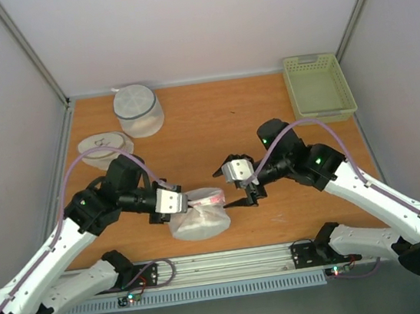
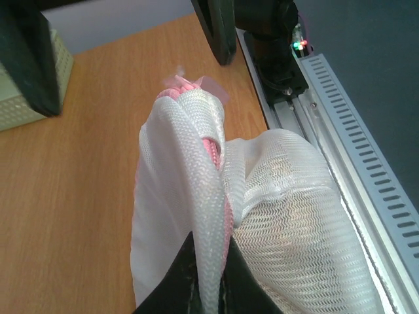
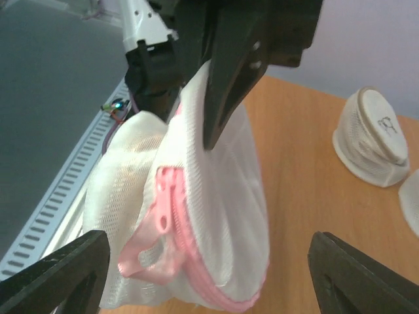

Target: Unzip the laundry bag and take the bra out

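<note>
Laundry bag (image 1: 199, 219) near front edge of table (image 1: 191, 128), between the arms. Left gripper (image 2: 209, 288) pinched tight on mesh fold at pink zipper band (image 3: 180, 242). Right gripper (image 3: 209, 275) spread wide, bag between its fingers

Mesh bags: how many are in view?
3: the laundry bag near centre, held by the left gripper; a drum bag at far left; a flat round bag just nearer.

The white mesh laundry bag (image 1: 199, 222) hangs crumpled from the left gripper, pink zipper band (image 1: 208, 198) uppermost
</note>
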Action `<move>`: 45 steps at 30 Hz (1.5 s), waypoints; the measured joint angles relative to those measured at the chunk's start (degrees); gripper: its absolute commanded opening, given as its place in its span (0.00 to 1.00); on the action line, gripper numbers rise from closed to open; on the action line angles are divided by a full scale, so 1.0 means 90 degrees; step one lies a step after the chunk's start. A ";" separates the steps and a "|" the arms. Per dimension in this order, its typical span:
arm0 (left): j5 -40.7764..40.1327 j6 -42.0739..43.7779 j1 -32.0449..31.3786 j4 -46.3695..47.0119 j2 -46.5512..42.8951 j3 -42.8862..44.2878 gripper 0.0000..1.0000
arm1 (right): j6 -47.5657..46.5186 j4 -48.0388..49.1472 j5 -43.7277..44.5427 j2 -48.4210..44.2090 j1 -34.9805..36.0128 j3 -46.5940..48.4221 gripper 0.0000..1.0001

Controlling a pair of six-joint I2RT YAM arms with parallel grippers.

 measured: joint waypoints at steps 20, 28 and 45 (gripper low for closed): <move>0.0391 -0.0136 0.0005 0.1115 -0.0423 -0.0491 0.01 | 0.0505 0.1603 -0.0189 -0.0126 0.0090 -0.1258 0.32; 0.0321 -0.0350 0.0005 0.1202 -0.0556 -0.0617 0.59 | 0.0532 0.1724 -0.0138 -0.0107 0.0124 -0.1263 0.01; -0.0274 -0.1751 -0.0005 0.0593 -0.0124 0.0306 0.54 | 0.0585 0.1681 0.0763 0.0197 0.0738 -0.1018 0.01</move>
